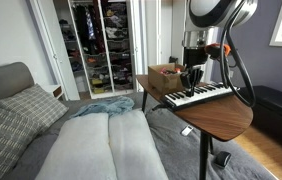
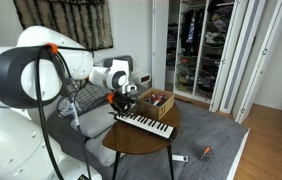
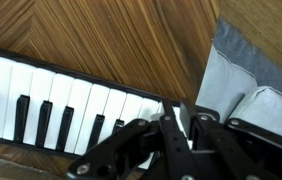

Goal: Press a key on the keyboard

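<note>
Just above the last keys of the keyboard [image 3: 61, 95], by the desk [image 3: 101, 30] edge, the closed, empty gripper [image 3: 181, 112] is held; one key should be pressed straight down.

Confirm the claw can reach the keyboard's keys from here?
Probably yes. The claw hangs right over the end of the keyboard, with nothing between them in the wrist view; the cardboard box sits off to the side.

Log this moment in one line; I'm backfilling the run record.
gripper: shut | position: over one end of keyboard | key contact: cannot tell
</note>
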Motion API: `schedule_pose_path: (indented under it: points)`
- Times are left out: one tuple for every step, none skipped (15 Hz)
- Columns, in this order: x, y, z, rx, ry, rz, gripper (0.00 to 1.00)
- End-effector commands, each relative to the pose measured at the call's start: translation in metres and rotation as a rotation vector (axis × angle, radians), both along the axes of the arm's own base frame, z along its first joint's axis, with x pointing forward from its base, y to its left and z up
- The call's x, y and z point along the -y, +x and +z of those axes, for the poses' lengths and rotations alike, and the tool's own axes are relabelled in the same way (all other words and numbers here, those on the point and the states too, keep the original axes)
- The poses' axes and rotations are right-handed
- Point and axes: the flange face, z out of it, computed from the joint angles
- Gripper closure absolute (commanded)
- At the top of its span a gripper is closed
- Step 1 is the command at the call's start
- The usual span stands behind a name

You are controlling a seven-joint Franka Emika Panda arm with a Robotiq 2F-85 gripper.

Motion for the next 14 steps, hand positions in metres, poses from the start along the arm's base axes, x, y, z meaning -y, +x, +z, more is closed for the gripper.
schedule_pose_path:
  points:
    - [-0.009,0.005,-0.002,0.046,0.055,0.013,1.0]
    - [-0.011,0.006,-0.003,0.052,0.062,0.017,1.0]
    - [-0.013,0.006,-0.004,0.055,0.068,0.021,1.0]
    - [-0.015,0.006,-0.006,0.048,0.074,0.027,1.0]
    - [-0.017,0.006,-0.008,0.042,0.078,0.033,1.0]
    - [-0.018,0.005,-0.01,0.035,0.081,0.037,1.0]
    - [-0.019,0.005,-0.012,0.03,0.08,0.04,1.0]
    - [-0.019,0.005,-0.014,0.027,0.076,0.039,1.0]
    - [-0.019,0.005,-0.016,0.023,0.076,0.041,1.0]
    - [-0.019,0.006,-0.018,0.019,0.076,0.04,1.0]
    - [-0.019,0.006,-0.02,0.016,0.076,0.04,1.0]
    - [-0.019,0.007,-0.021,0.015,0.075,0.04,1.0]
    - [-0.019,0.008,-0.023,0.012,0.079,0.041,1.0]
    - [-0.02,0.008,-0.024,0.013,0.079,0.041,1.0]
